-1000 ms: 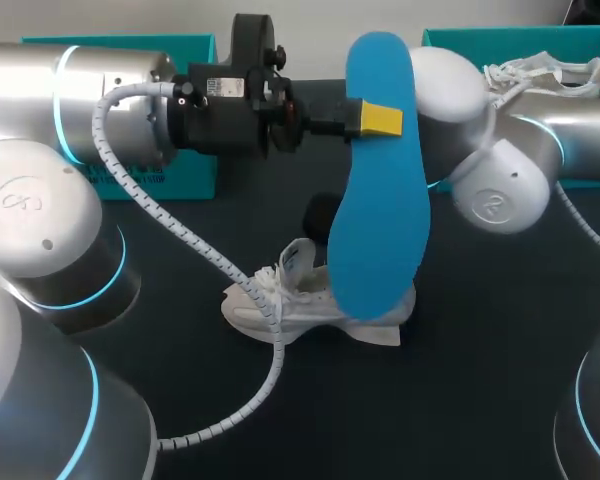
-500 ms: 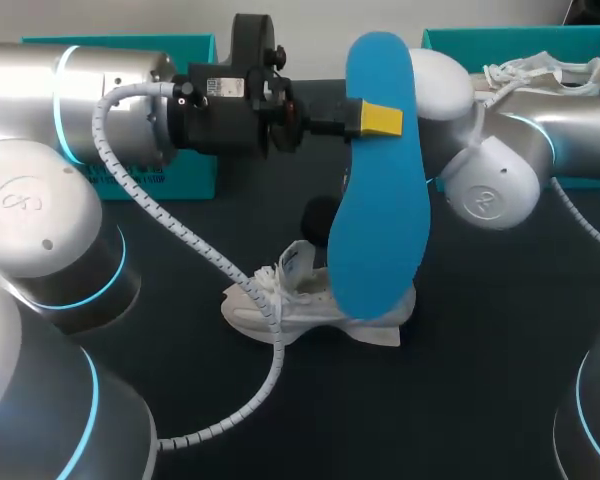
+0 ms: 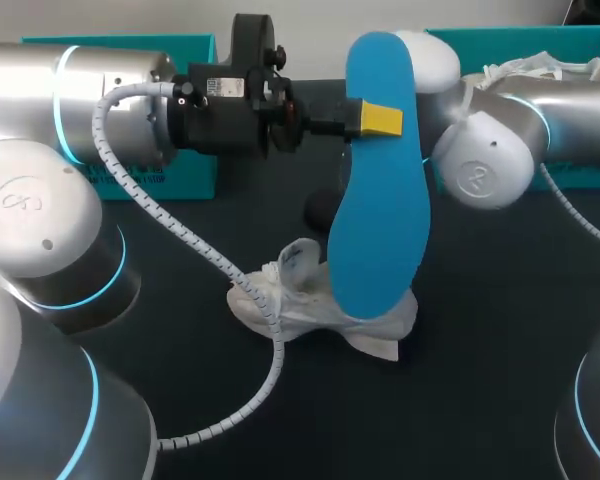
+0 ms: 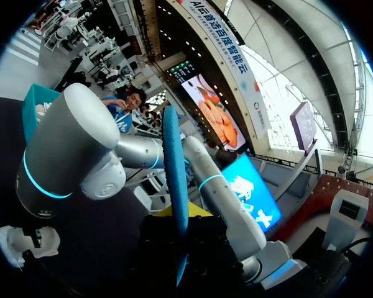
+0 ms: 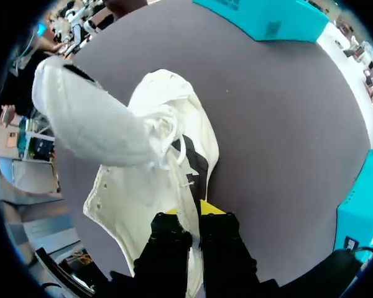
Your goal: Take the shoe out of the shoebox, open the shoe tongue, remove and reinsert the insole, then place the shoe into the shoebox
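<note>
My left gripper (image 3: pixel 376 118) is shut on the blue insole (image 3: pixel 380 210) and holds it upright above the table, its lower end in front of the white shoe (image 3: pixel 300 300). The left wrist view shows the insole (image 4: pixel 174 167) edge-on, rising from between that gripper's fingers (image 4: pixel 177 214). My right arm (image 3: pixel 480 170) comes in behind the insole, which hides its gripper in the head view. In the right wrist view my right gripper (image 5: pixel 194 212) is shut on a thin white edge of the shoe's (image 5: pixel 143 186) upper, and the tongue (image 5: pixel 87 118) stands up ahead of it.
A teal shoebox (image 3: pixel 555 38) at the back right holds a second white shoe (image 3: pixel 540 70). Another teal box (image 3: pixel 160 175) stands at the back left behind my left arm. A grey spiral cable (image 3: pixel 195 245) hangs from the left arm down beside the shoe.
My right gripper has shut on the shoe's upper. The right arm's elbow has moved back and to the left, and the shoe has tipped and shifted slightly. The left arm and insole have not moved.
</note>
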### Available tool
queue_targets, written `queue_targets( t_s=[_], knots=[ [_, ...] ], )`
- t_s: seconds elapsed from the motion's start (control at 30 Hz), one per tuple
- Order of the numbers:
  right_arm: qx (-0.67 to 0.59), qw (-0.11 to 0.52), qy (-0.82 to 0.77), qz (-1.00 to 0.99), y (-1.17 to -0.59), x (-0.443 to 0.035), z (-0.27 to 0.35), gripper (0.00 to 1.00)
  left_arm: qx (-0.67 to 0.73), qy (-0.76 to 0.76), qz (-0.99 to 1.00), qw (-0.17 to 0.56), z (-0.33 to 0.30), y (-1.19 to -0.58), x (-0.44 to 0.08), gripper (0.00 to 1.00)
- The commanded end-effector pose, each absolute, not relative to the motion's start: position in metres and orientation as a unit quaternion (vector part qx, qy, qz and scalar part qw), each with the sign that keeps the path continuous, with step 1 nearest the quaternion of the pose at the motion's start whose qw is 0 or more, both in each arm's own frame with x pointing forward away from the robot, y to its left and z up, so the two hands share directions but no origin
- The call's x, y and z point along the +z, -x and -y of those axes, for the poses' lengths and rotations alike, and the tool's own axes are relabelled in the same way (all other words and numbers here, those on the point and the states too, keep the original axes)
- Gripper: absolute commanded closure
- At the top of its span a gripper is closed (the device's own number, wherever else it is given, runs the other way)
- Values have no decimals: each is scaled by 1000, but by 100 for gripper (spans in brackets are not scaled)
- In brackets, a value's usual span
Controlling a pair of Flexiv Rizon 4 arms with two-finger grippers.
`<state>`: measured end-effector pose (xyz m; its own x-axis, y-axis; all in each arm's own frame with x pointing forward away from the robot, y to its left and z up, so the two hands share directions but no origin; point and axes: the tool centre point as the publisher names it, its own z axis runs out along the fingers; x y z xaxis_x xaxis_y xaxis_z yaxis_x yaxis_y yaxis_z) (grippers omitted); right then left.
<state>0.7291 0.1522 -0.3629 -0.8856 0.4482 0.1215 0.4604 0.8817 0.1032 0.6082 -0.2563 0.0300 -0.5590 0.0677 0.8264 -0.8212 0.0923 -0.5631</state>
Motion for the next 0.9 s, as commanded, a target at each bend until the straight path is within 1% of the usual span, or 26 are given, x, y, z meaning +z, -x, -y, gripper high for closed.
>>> queue_targets(
  t_s=[0.03, 0.13, 0.2, 0.37, 0.9],
  knots=[
    [-66, 58, 364, 927, -720, -332, -144, 100, 606, -294, 642, 366, 256, -607, 30, 100],
    [-71, 57, 435, 896, -719, -323, -144, 100, 606, -294, 642, 366, 256, -607, 30, 100],
    [-96, 60, 477, 872, -720, -321, -142, 100, 606, -294, 642, 366, 256, -607, 30, 100],
    [-156, 84, 531, 829, -723, -322, -138, 100, 606, -294, 642, 366, 256, -607, 30, 100],
    [-156, 90, 534, 826, -725, -319, -137, 100, 606, -294, 642, 366, 256, -607, 30, 100]
  ],
)
